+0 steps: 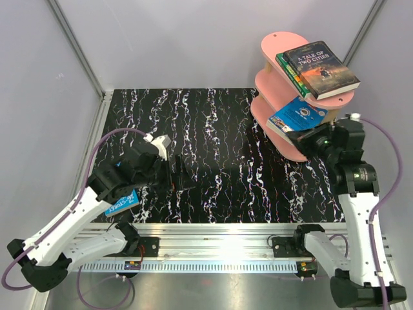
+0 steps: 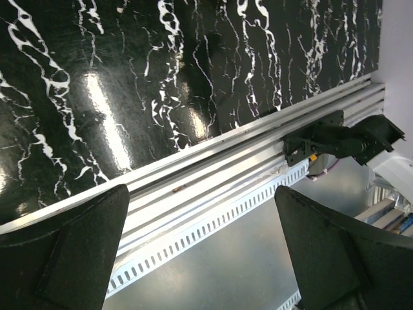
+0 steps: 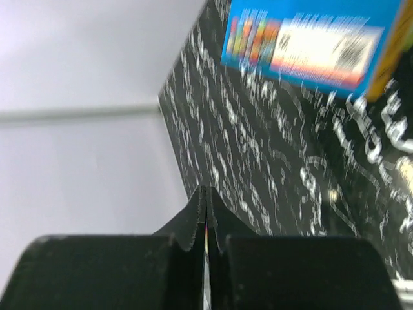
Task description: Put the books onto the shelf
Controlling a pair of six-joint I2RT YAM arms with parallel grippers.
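At upper right the pink shelf (image 1: pixel 276 46) holds a dark book (image 1: pixel 322 68) over a green book (image 1: pixel 290 74) on top and a blue book (image 1: pixel 297 115) on the middle tier. The right end effector (image 3: pixel 206 200), just below it, is clenched (blurred wrist view). The left end effector (image 2: pixel 203 239) hangs released over the bench (image 1: pixel 226 148), a second blue book (image 1: pixel 121 204) under its arm.

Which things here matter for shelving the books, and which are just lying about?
Job:
- pink shelf
- "A Tale of Two Cities" on top
- green-spined book beneath it
- blue book on a lower tier
- blue-spined book by the left arm

Just there:
- black marbled mat
- aluminium rail at the near edge
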